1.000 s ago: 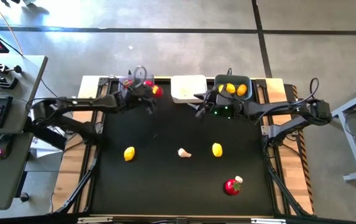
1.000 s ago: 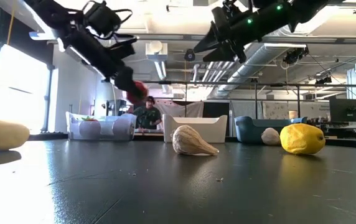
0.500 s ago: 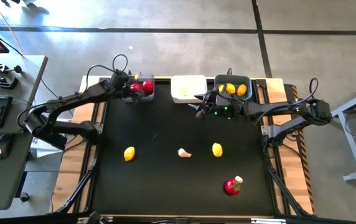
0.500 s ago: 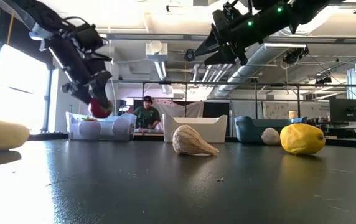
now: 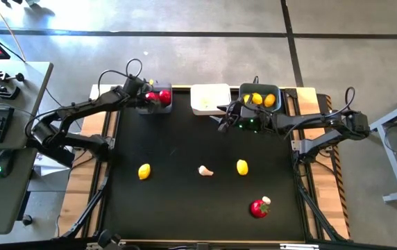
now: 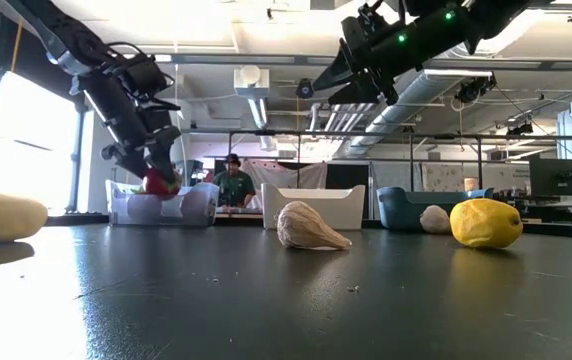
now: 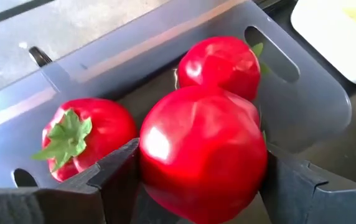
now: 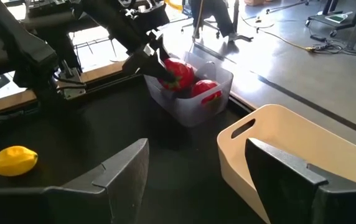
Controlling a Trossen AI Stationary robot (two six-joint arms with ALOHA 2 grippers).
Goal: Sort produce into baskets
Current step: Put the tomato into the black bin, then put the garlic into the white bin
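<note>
Clamped between the left claw's point(image 7: 196, 186) two dark fingers point(image 7: 112, 180) we see a red tomato point(image 7: 203, 152), held just over the grey tub point(image 7: 302, 93) at the table's far left. Only the left wrist view shows what lies under it: two more tomatoes in the tub, one point(image 7: 84, 134) with its green top turned toward the camera, the other point(image 7: 221, 62) behind the held one, its leaves peeking out on the far side. We cannot tell which way the held tomato's top points.

Nearest us in the low view lie a lemon point(image 6: 1, 216) at the left, a garlic bulb point(image 6: 308, 227) with its long axis across the table and its tip to the right, and a second lemon point(image 6: 486, 222). The high view adds a tomato point(image 5: 258, 207) with a garlic bulb point(image 5: 266, 200) touching it near the table's point(image 5: 184, 201) front right, which the low view misses.

Farther back stand the white tub point(image 5: 209, 98) and the blue-grey tub point(image 5: 259, 97) with lemons point(image 5: 262, 99) inside. The right claw point(image 5: 221, 119) hangs wide open in the air in front of them, holding nothing. Beyond the table a person point(image 6: 231, 184) sits in the room.

A second ago the left claw carried the tomato high, nearer the middle; since then it has swung left and dropped to the grey tub. The right arm has not moved.
</note>
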